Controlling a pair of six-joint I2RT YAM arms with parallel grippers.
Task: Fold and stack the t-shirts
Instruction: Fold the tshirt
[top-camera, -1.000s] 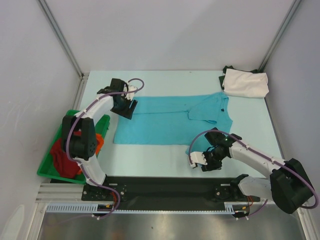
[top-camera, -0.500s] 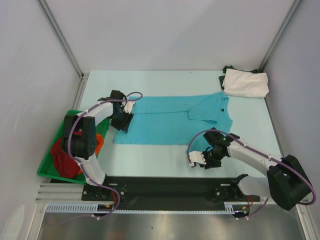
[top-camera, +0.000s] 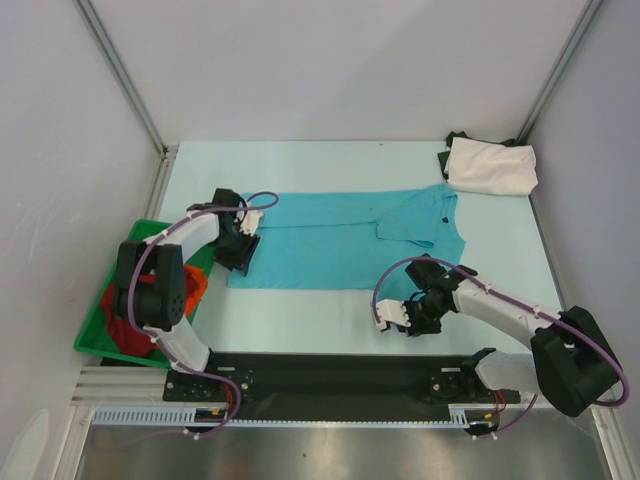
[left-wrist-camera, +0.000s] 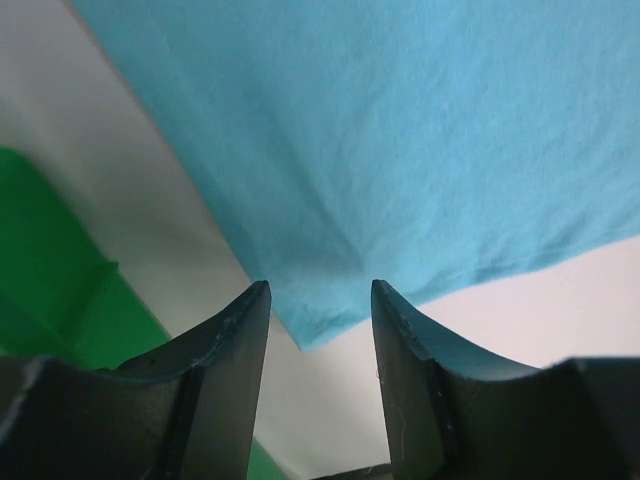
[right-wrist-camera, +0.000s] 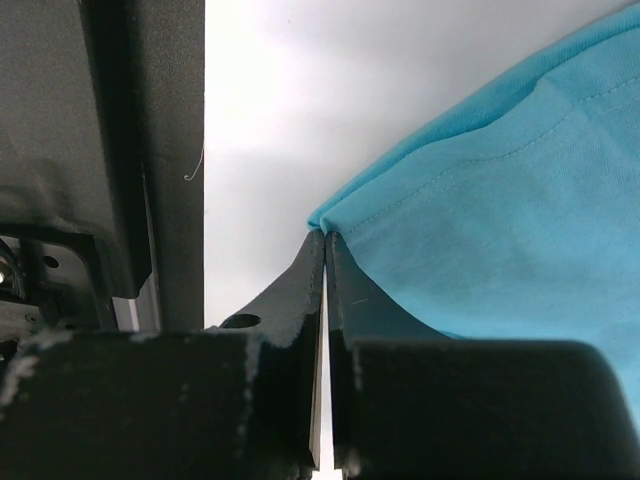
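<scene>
The turquoise t-shirt (top-camera: 340, 240) lies spread flat across the middle of the table. My left gripper (top-camera: 240, 252) is open over its near left corner. In the left wrist view that corner (left-wrist-camera: 320, 320) lies between the open fingertips of the left gripper (left-wrist-camera: 318, 300), not held. My right gripper (top-camera: 418, 302) is shut on the shirt's near right edge. In the right wrist view the right gripper (right-wrist-camera: 326, 240) pinches the hemmed cloth (right-wrist-camera: 500, 200) at its tips. A folded cream-white t-shirt (top-camera: 490, 165) lies at the back right.
A green bin (top-camera: 95, 335) off the table's left edge holds a dark red shirt (top-camera: 125, 320) and an orange one (top-camera: 197, 285); the bin also shows in the left wrist view (left-wrist-camera: 50, 260). A dark cloth (top-camera: 455, 140) lies under the cream-white shirt.
My left gripper has moved along the shirt's left edge toward me, to its near left corner. My right gripper has stayed in place and closed on the cloth.
</scene>
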